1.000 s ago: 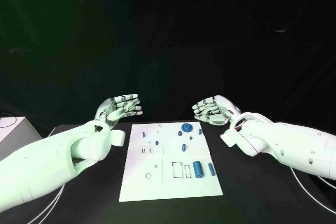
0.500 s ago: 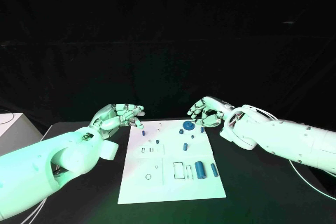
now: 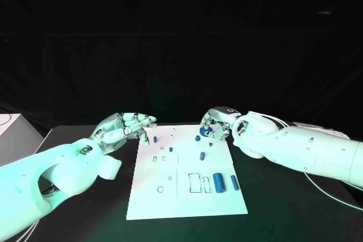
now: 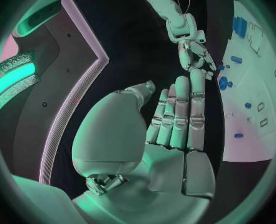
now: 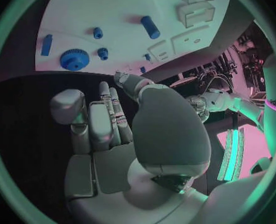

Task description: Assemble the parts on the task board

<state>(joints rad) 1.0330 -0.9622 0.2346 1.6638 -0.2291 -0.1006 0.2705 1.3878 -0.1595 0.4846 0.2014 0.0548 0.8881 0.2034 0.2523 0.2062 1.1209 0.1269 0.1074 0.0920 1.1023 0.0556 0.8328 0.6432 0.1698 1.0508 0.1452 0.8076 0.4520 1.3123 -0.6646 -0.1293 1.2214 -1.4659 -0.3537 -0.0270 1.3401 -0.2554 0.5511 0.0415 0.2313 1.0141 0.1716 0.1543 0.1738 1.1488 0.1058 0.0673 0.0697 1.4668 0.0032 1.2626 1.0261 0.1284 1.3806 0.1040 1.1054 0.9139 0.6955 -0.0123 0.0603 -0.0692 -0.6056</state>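
Observation:
The white task board [image 3: 181, 197] lies in the middle of the black table, also seen in the wrist views [image 4: 253, 129] [image 5: 113, 12]. Blue parts lie on it: a gear [image 3: 204, 129] [image 5: 74, 59] at the far right, small pegs [image 3: 171, 148] in the middle, and two cylinders [image 3: 217, 182] nearer to me. My right hand [image 3: 217, 124] [image 5: 110, 129] hovers at the board's far right corner by the gear, fingers bent downward, holding nothing. My left hand [image 3: 125, 127] [image 4: 175, 119] is at the far left corner, fingers side by side and empty.
A white box [image 3: 11, 129] stands at the table's left edge. Thin cables [image 3: 333, 197] run along the table under my right arm. Bare black table lies on both sides of the board.
The right hand has come down, and it has come inward to the board's far right corner. The right hand has moved left to the gear, and the left hand nearer to me, at the board's edge.

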